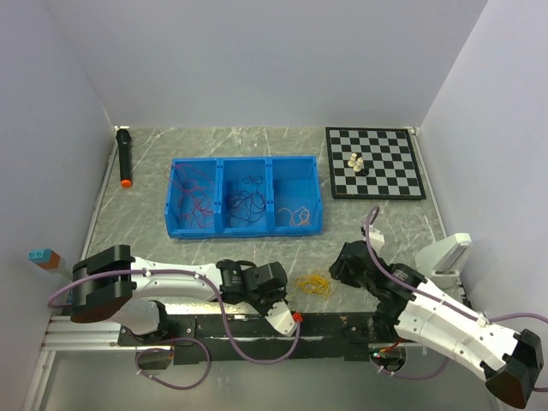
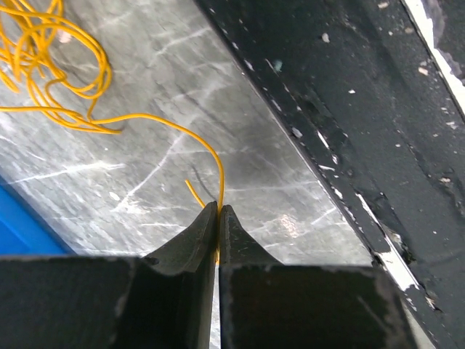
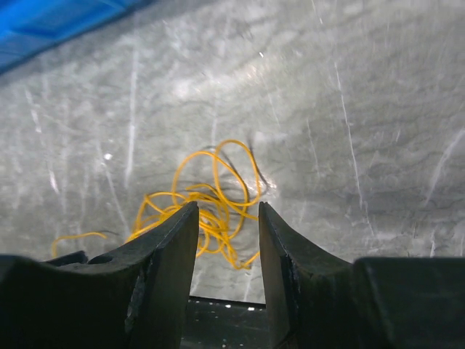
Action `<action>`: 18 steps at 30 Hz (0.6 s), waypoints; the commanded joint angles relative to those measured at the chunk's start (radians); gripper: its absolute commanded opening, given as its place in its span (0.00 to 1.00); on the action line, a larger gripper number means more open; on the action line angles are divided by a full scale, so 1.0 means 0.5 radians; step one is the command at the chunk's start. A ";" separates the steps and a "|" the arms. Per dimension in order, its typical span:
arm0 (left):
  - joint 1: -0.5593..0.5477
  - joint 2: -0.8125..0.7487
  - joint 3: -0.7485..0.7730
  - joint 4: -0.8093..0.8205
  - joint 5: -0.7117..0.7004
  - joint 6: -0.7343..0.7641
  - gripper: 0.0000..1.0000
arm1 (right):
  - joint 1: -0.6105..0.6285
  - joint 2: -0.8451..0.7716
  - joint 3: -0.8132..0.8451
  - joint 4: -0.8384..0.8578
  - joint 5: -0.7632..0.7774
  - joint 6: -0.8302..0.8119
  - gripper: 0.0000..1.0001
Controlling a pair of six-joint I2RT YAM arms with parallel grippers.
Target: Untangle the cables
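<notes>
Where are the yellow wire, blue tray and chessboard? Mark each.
yellow wire (image 2: 156, 116), left wrist view, single curved strand.
blue tray (image 1: 244, 160), top view, far rim.
chessboard (image 1: 390, 169), top view, bare squares.

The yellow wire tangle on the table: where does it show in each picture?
Top external: the yellow wire tangle lies low, near centre.
Left wrist: yellow wire tangle upper left, one strand pinched by the left gripper.
Right wrist: yellow wire tangle centre, beyond the open right gripper.
Shared landmark: the blue bin.
</notes>
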State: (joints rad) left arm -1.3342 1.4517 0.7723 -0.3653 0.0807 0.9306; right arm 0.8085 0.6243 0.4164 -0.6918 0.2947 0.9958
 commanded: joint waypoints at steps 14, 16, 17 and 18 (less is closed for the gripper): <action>-0.013 -0.050 0.011 -0.046 -0.042 0.019 0.11 | -0.025 0.374 0.060 0.245 -0.052 -0.191 0.45; -0.013 -0.041 0.014 -0.037 -0.045 0.019 0.10 | -0.022 0.380 0.039 0.276 -0.062 -0.197 0.43; -0.013 -0.044 0.011 -0.040 -0.048 0.022 0.10 | -0.028 0.384 0.029 0.288 -0.068 -0.203 0.42; -0.013 -0.041 0.011 -0.040 -0.048 0.023 0.10 | -0.025 0.399 0.026 0.300 -0.074 -0.203 0.39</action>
State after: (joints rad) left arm -1.3342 1.4517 0.7723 -0.3847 0.0616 0.9306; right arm 0.8021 0.8154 0.4370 -0.6083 0.2676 0.9161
